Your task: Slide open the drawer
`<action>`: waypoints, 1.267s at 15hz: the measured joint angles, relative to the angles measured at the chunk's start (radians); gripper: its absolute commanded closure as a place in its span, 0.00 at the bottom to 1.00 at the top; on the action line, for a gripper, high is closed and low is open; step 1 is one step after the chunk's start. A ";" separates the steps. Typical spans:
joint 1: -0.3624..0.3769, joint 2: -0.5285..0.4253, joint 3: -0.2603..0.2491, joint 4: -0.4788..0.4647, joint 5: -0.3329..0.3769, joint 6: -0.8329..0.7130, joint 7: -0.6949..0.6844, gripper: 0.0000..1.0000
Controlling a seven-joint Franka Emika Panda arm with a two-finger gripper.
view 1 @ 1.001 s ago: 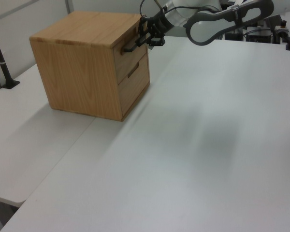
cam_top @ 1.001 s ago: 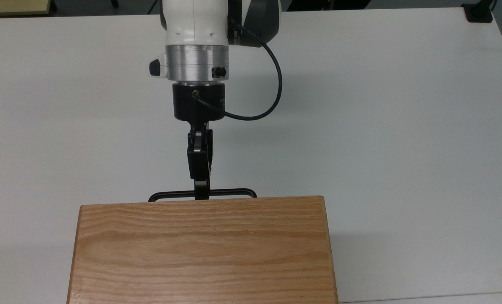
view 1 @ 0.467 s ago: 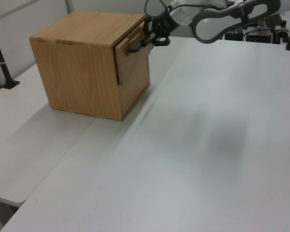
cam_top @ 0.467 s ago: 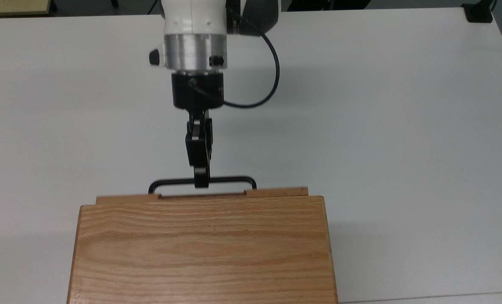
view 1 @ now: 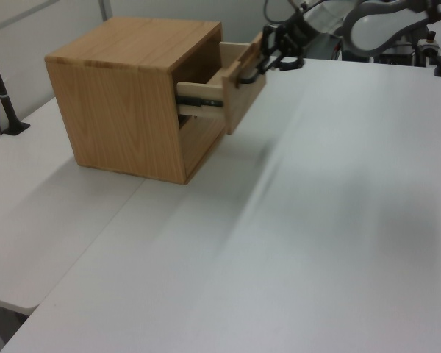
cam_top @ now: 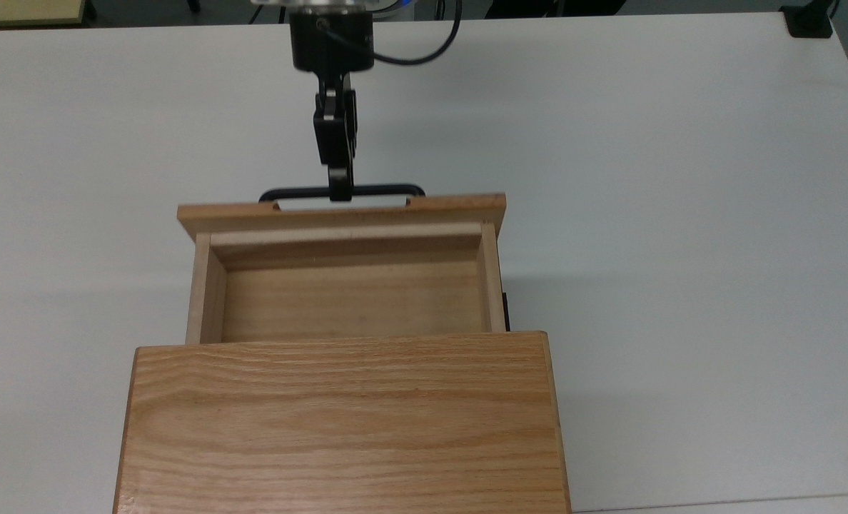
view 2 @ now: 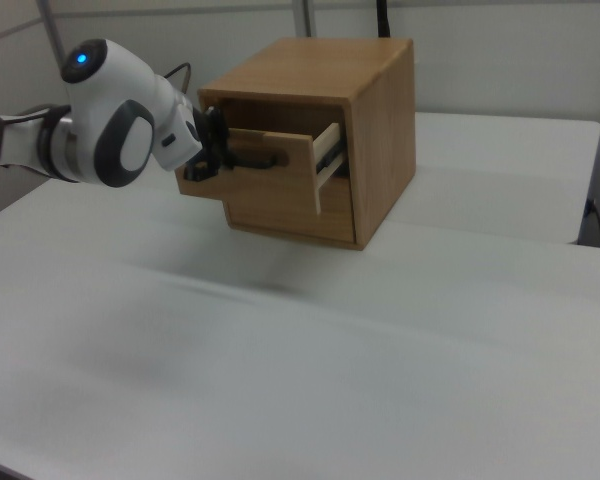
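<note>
Drawer (cam_top: 345,285) is out a lot further than half a second ago: then just a sliver of front panel showed past the cabinet top (cam_top: 342,421) in the top view, now the whole tray interior is exposed. Gripper (cam_top: 339,191) has retreated with it, toward the top view's upper edge.

Fingers are pinched on the black bar handle (cam_top: 381,190) at about its middle, seen edge-on in the top view. In the left view the gripper (view 1: 268,60) sits at the front panel, arm reaching in from the left view's upper right.

Drawer (view 1: 228,84) is the upper one, extended on a metal side rail (view 1: 198,103), front panel well clear of the cabinet (view 1: 125,103). Tray looks empty inside. Right view: drawer (view 2: 270,170) projects toward the right view's left, gripper (view 2: 215,150) at its front. Cabinet sits on the white table (cam_top: 681,214).
</note>
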 measured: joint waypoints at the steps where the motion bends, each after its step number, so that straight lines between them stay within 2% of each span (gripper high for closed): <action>1: 0.000 -0.034 -0.001 -0.016 0.000 -0.061 0.000 1.00; 3: -0.002 -0.091 -0.002 -0.024 0.001 -0.175 0.001 1.00; 6: -0.005 -0.144 -0.006 -0.023 0.001 -0.218 0.001 0.97; 7: -0.005 -0.148 -0.007 -0.022 0.001 -0.225 0.002 0.79; 8: -0.005 -0.149 -0.008 -0.021 0.001 -0.228 0.002 0.57; 9: -0.006 -0.149 -0.009 -0.018 0.001 -0.232 0.002 0.46; 10: -0.007 -0.149 -0.009 -0.013 0.001 -0.240 0.002 0.40; 11: -0.008 -0.149 -0.010 0.002 0.001 -0.265 0.002 0.00; 16: -0.012 -0.151 -0.012 0.112 0.001 -0.479 -0.032 0.00; 19: -0.008 -0.153 -0.010 0.188 0.001 -0.675 -0.209 0.00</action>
